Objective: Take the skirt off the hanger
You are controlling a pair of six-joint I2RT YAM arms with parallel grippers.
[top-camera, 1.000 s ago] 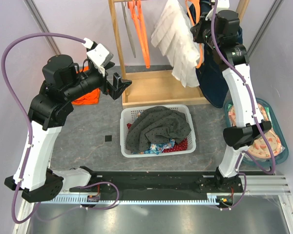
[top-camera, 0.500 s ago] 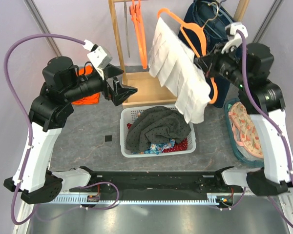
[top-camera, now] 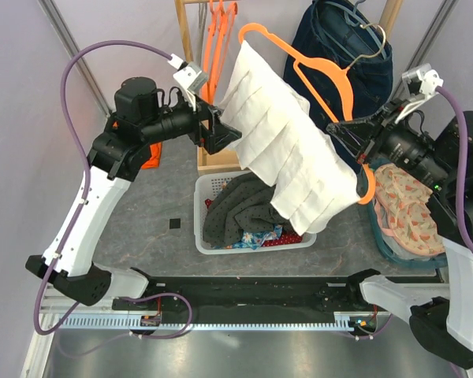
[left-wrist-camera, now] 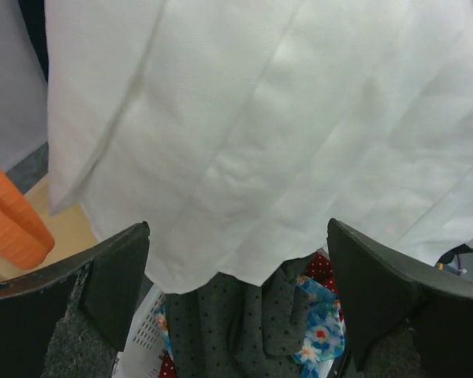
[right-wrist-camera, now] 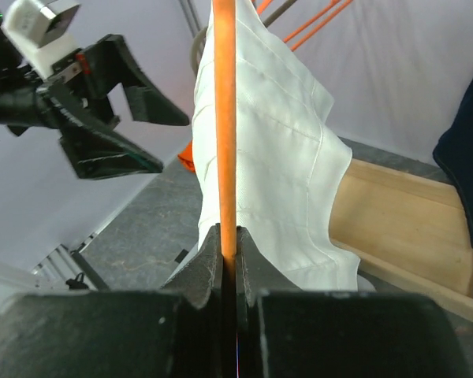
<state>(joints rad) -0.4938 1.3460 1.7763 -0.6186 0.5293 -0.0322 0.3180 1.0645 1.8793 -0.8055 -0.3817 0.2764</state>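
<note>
A white pleated skirt [top-camera: 288, 153] hangs from an orange hanger [top-camera: 323, 75], held slanted in the air above the basket. My right gripper [top-camera: 356, 148] is shut on the hanger's lower bar. In the right wrist view the orange bar [right-wrist-camera: 225, 118] runs straight up out of that gripper [right-wrist-camera: 229, 244], with the skirt [right-wrist-camera: 276, 189] draped to its right. My left gripper [top-camera: 227, 135] is open at the skirt's upper left edge. In the left wrist view the white cloth [left-wrist-camera: 260, 134] fills the space just ahead of the wide-apart left gripper [left-wrist-camera: 240, 291], which holds nothing.
A white laundry basket [top-camera: 201, 213] under the skirt holds a grey dotted garment [top-camera: 244, 209]. A wooden rack [top-camera: 189, 71] behind carries orange hangers [top-camera: 217, 31] and a dark blue garment [top-camera: 355, 55]. A teal tub [top-camera: 394, 250] sits at the right and an orange cloth [top-camera: 151, 153] at the left.
My right arm swung away from the rack, bringing hanger and skirt forward over the basket. My left arm reached right to the skirt's edge, still open.
</note>
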